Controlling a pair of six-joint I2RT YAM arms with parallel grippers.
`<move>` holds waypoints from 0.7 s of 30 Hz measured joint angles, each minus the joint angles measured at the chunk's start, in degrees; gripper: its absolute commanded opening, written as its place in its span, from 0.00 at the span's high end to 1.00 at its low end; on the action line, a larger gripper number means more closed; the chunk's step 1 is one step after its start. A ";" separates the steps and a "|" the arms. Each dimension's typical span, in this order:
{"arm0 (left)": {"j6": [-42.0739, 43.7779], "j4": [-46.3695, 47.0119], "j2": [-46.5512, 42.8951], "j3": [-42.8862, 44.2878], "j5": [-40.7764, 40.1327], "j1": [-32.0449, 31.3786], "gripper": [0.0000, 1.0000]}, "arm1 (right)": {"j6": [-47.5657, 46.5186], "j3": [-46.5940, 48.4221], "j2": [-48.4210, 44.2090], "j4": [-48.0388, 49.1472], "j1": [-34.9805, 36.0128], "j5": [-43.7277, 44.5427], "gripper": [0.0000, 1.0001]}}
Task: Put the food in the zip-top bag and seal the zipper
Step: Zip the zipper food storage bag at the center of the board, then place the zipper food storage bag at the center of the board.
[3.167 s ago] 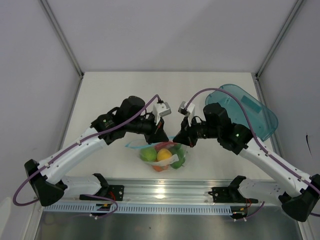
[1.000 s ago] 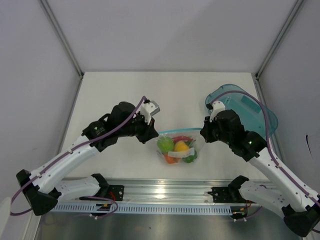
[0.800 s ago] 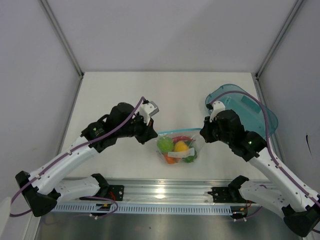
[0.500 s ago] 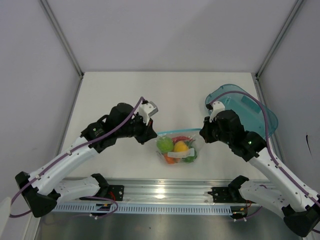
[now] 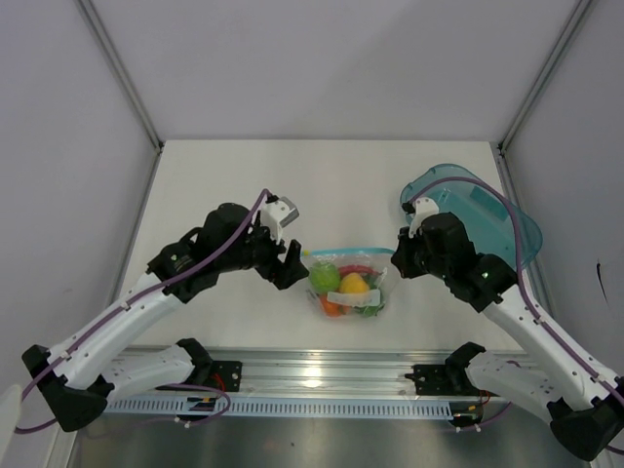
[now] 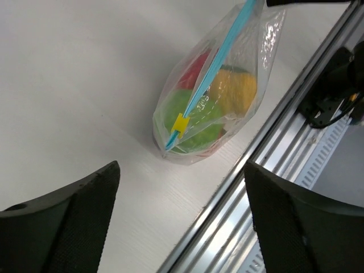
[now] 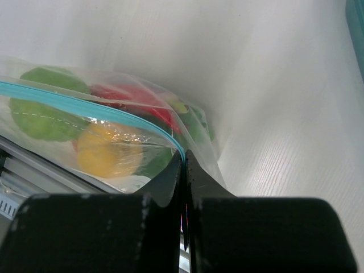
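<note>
The zip-top bag (image 5: 349,285) stands on the table with the food inside: a green lime (image 5: 324,276), a yellow lemon (image 5: 353,284), an orange (image 5: 331,308) and a red pepper (image 5: 355,268). Its blue zipper (image 5: 353,252) runs along the top as one straight line. My right gripper (image 5: 395,261) is shut on the zipper's right end (image 7: 183,154). My left gripper (image 5: 295,265) hangs open just left of the bag, touching nothing. In the left wrist view the bag (image 6: 227,108) lies beyond the spread fingers (image 6: 74,222), with a yellow slider (image 6: 180,122) at the zipper's near end.
A translucent teal tray (image 5: 492,219) lies at the right, behind the right arm. A metal rail (image 5: 312,370) runs along the table's near edge, close in front of the bag.
My left gripper has opened, let go of the zipper's left end and drawn back a little to the left. The right gripper stays shut on the right end.
</note>
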 measured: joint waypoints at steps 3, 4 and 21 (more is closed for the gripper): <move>-0.57 0.07 -1.95 -0.92 -1.49 0.02 0.01 | -0.02 0.31 1.14 0.02 0.00 -0.50 1.00; -0.72 0.09 -2.80 -1.25 -2.32 0.04 0.01 | -0.02 0.74 2.12 0.04 0.00 -0.61 1.00; -8.33 7.58 -20.50 -7.39 -8.04 0.04 0.00 | -0.11 30.53 44.04 2.01 -8.28 2.80 0.01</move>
